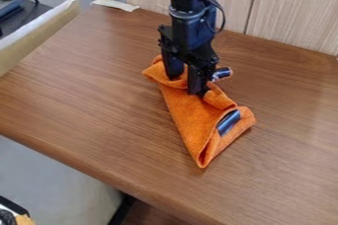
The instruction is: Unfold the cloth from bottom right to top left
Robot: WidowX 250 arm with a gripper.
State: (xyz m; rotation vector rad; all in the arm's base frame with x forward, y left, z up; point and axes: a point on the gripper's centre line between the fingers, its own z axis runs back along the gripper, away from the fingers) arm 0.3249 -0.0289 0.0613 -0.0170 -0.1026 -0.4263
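1. Camera view: the gripper hangs over the far-left part of the cloth, its two fingers apart, tips down at the folds.
2. The cloth lies folded and rumpled on the worktop, nearer the back edge than the front, one narrow corner pointing towards the front edge.
3. The step in hand looks like choosing and pinching the fold to open; little seems unfolded so far.
4. Take only the upper layer. Both fingers sit close over bunched fabric, so closing deep here could catch several layers and drag the whole bundle.
5. The label by the turned-over right side marks a layered part; a shallow pinch at that free edge would probably suit an opening sweep towards the back-left corner better.
6. Lift a little, then carry the layer low and slowly; soft fabric will sag and may fold back on itself.
7. Behind, the wall panel stands at the back edge, limiting an over-long sweep. A pale strip lies at the back-left corner, and a board runs along the left edge, both well apart from the cloth.
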